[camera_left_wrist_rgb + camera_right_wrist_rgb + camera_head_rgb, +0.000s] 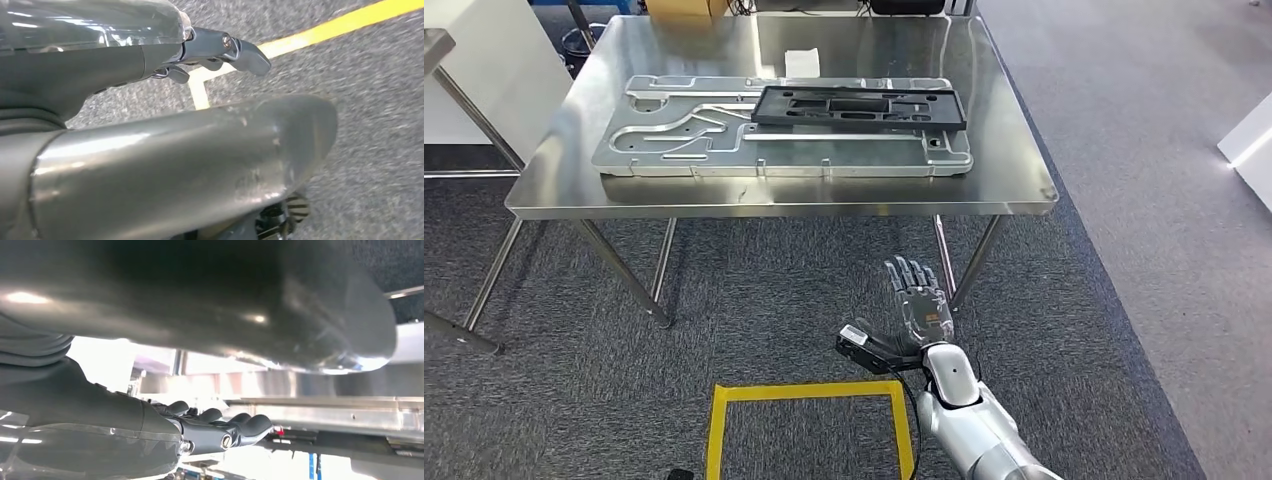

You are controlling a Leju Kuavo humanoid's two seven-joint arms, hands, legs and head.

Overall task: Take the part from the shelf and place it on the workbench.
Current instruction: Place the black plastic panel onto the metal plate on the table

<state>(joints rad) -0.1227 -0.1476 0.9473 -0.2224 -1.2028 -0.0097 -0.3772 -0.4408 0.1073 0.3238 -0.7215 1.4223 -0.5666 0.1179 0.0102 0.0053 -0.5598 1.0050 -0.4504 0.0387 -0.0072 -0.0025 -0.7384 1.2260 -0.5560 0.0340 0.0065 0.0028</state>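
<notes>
Steel workbench [554, 190] stands ahead on grey carpet, legs splayed. On its top lies a large silver plate [674, 135] with routed grooves and cut-outs, long side running left to right. The black part [859, 108] rests flat on the far right portion of that plate, a long dark frame with rectangular openings, its near edge overlapping the plate's middle band. A small white paper [802, 62] sits on the bench top just beyond the part, toward the far edge.

Right hand [916, 300] is raised in front of the bench's near right leg, below the level of the bench top and well apart from the part. Fingers extended and apart, pointing toward the far side, thumb out to the left; nothing held. In the right wrist view the same hand's fingers [220, 427] stretch out with the underside edge of the bench [325, 412] beyond them.

Left hand [220, 50] hangs over the carpet, fingers extended, nothing in them. Yellow tape [320, 31] on the floor runs behind it. In the head view the yellow tape square [809, 392] lies on the carpet near the robot, just left of the right forearm.
</notes>
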